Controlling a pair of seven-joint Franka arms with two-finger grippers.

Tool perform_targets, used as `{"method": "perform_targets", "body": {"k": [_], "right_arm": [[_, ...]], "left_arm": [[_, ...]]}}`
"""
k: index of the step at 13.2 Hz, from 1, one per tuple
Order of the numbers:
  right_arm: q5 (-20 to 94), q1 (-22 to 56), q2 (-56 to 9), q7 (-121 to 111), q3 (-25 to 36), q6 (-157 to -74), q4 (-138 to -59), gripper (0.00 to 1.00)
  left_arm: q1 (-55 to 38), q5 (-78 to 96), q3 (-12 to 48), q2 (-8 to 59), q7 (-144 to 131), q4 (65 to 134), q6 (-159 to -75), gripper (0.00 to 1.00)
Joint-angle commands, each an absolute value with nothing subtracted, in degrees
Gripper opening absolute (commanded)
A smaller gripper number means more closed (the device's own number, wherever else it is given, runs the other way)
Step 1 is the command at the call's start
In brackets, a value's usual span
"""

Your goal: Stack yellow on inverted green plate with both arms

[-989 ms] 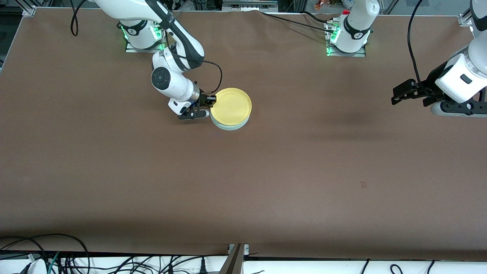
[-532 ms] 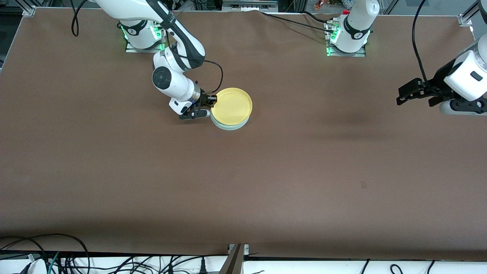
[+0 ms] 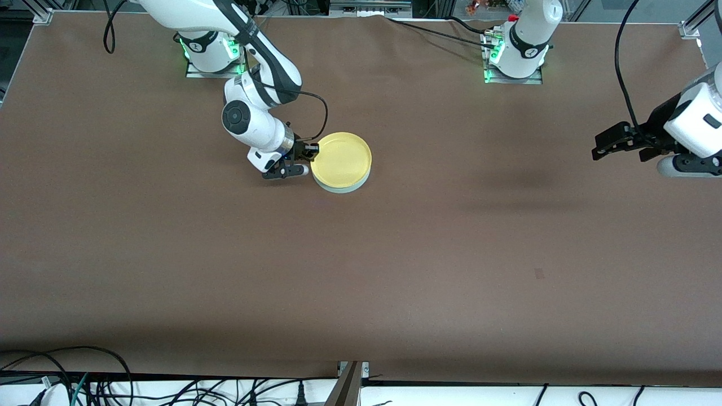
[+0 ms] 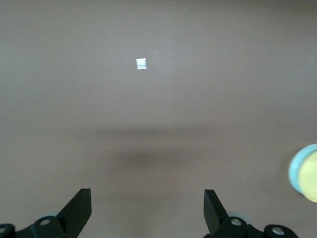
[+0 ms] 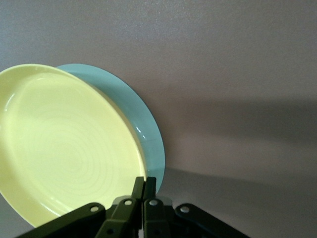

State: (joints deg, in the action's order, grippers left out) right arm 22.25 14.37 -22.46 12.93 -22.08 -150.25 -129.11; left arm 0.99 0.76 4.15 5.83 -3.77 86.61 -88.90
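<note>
Placement step, judging by the layout: the yellow plate (image 3: 341, 159) is sitting rim-up on the green plate (image 3: 342, 186), which is showing only as a pale crescent under it at the stack's 6 o'clock edge in the front view. The stack is lying on the counter (image 3: 395, 254) toward the right arm's end, close to that arm's base.

The right tool (image 3: 305, 159) is holding the yellow rim at the stack's 9 o'clock edge, fingers fully pinched together. In the right wrist view the closed tips (image 5: 144, 191) are meeting right at the yellow rim — it reads more like a grip than a nudge or a contact.

The left tool (image 3: 606, 145) is hanging wide, holding nothing, over bare counter well out toward the left arm's end; that arm is waiting. Its wrist view is catching the stack (image 4: 306, 172) only at the frame edge.

Next move, my call: the right tool needs to open and back straight off at 9 o'clock without dragging the yellow rim — the top plate is looking slightly offset from the green one, so a sideways tug could slide it.

Room: plenty. Open counter on every side of the stack, edges well apart from it; only a small pale mark (image 3: 540, 273) on the surface, well clear.
</note>
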Motion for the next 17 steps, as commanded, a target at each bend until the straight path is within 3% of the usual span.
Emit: {"method": "perform_targets", "body": {"k": [1,12,13,14,15,17], "right_arm": [[23.0,14.7,-21.6,11.2,-20.9,-148.9,-129.6,0.00],[23.0,14.8,-19.6,12.0,-21.1,-145.1,-130.0,0.00],[23.0,14.8,-19.6,12.1,-21.1,-145.0,-129.9,0.11],[23.0,14.7,-19.6,12.1,-21.0,-145.0,-129.8,0.83],[23.0,14.7,-19.4,12.0,-20.8,-145.0,-129.4,1.00],[23.0,14.7,-17.9,11.9,-19.9,-143.5,-128.1,1.00]], "left_arm": [[-0.2,-4.9,5.4,7.0,-4.1,84.4,-88.0,1.00],[0.8,-1.6,5.0,7.9,-4.4,83.9,-88.9,1.00],[0.8,-1.6,5.0,7.9,-4.4,83.9,-88.9,1.00],[0.7,-1.7,5.0,7.9,-4.5,83.9,-88.9,1.00],[0.7,-1.7,5.0,7.9,-4.4,83.9,-88.9,1.00],[0.7,-1.7,5.0,7.9,-4.4,83.9,-88.9,1.00]]}}
